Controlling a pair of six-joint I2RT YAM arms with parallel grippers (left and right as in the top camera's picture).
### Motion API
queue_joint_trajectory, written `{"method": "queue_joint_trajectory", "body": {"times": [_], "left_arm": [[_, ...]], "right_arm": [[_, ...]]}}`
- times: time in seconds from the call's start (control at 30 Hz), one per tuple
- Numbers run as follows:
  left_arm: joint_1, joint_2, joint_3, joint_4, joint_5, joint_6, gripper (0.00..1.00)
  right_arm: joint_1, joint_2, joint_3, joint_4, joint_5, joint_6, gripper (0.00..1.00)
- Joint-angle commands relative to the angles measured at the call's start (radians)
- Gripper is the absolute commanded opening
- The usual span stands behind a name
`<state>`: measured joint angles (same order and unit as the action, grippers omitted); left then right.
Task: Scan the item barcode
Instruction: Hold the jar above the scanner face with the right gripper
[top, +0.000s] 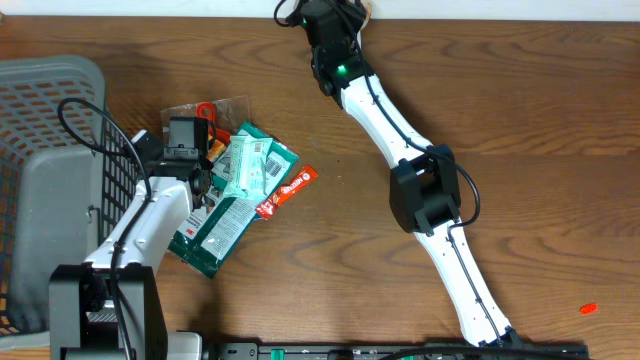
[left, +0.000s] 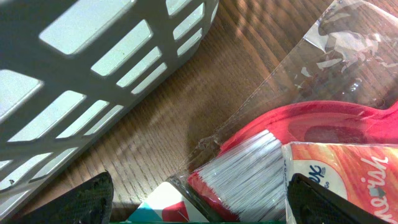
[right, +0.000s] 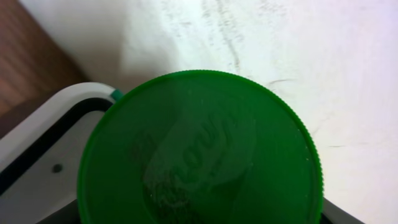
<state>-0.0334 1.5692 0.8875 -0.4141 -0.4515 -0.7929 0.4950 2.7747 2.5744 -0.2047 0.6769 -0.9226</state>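
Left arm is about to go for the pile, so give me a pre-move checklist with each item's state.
1. Left gripper open: ok, fingertips stand wide apart.
2. Left gripper empty: ok, nothing clamped between them.
3. Items below it: ok, bagged red brush and red-and-white pack lie underneath.
4. Basket out of the way: ok, off to one side.
5. Barcode facing up on green packet: ok, visible from overhead.
6. Right gripper state: holding the green lid that fills its view.

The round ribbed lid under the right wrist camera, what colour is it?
Green; the round ribbed plastic lid fills the right wrist view.
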Motion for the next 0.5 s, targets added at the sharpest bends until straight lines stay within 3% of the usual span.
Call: {"method": "queue_joint_trajectory", "body": {"times": [0.0,0.47], "left_arm": [[0.006,0.013,-0.007,-0.002,-0.005,-0.017,0.89],[0.006,0.013,-0.007,-0.002,-0.005,-0.017,0.89]], "right_arm": [[0.013,0.009,0.013,0.034,0.047,-0.045,0.02],[0.017,0.009,0.013,0.054,0.055,-0.069,0.04]]}}
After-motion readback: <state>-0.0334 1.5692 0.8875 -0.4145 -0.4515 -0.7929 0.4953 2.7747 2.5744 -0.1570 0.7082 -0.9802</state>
